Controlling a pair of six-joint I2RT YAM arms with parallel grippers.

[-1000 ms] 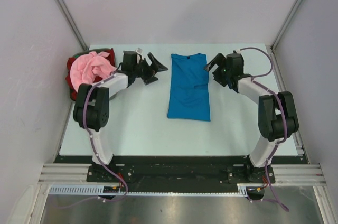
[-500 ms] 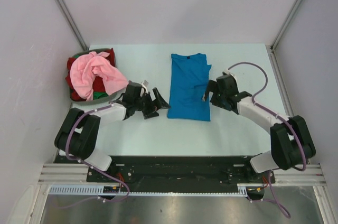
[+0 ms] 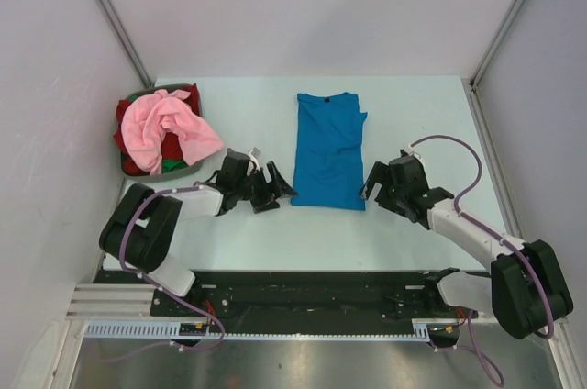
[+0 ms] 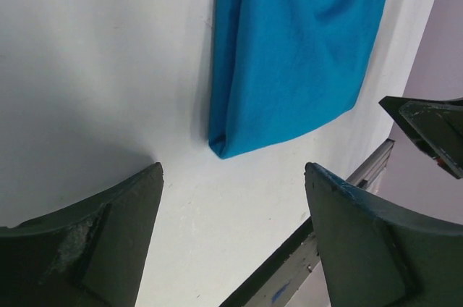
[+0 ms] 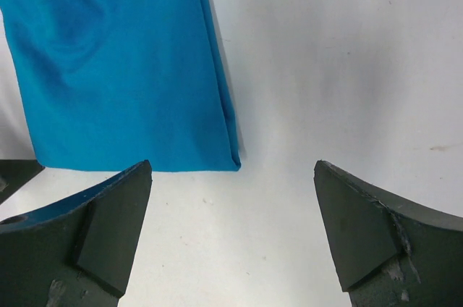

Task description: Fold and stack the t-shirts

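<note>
Pinch the soft, light, floppy blue t-shirt (image 3: 327,155), folded narrow and flat on the table (image 3: 413,114), by its near hem corners with the left gripper (image 3: 280,194) and right gripper (image 3: 373,186), both wide open, empty, just beside them.

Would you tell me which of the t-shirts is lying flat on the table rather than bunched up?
The blue t-shirt, spread flat in the middle; the pink t-shirt and red t-shirt sit crumpled together in the basket at the left.
</note>
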